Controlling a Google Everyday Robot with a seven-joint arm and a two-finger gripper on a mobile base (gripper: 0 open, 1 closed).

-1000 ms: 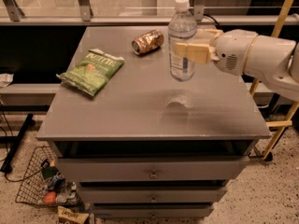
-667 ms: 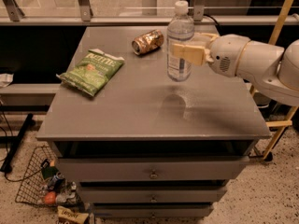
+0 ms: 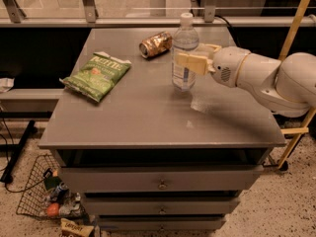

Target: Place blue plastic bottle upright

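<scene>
Table [image 3: 148, 127]: grey, drawers beneath.
Chip bag [image 3: 96, 75]: left.
Blue plastic bottle [image 3: 185, 37]: centre-right, upright, lowered since a second ago, base apparently on the table.
Claw [image 3: 189, 54]: clamped round its middle; release likely remains.
Can [image 3: 155, 43]: behind, lying.

Grey tabletop [image 3: 148, 117], green crisp bag [image 3: 96, 75] lying flat on its left side, crushed gold-brown can [image 3: 155, 43] on its side near its rear middle, claw [image 3: 193, 58] above its right rear, drawers [image 3: 160, 181] beneath it, wire basket [image 3: 42, 194] of clutter on the floor below its left corner
</scene>
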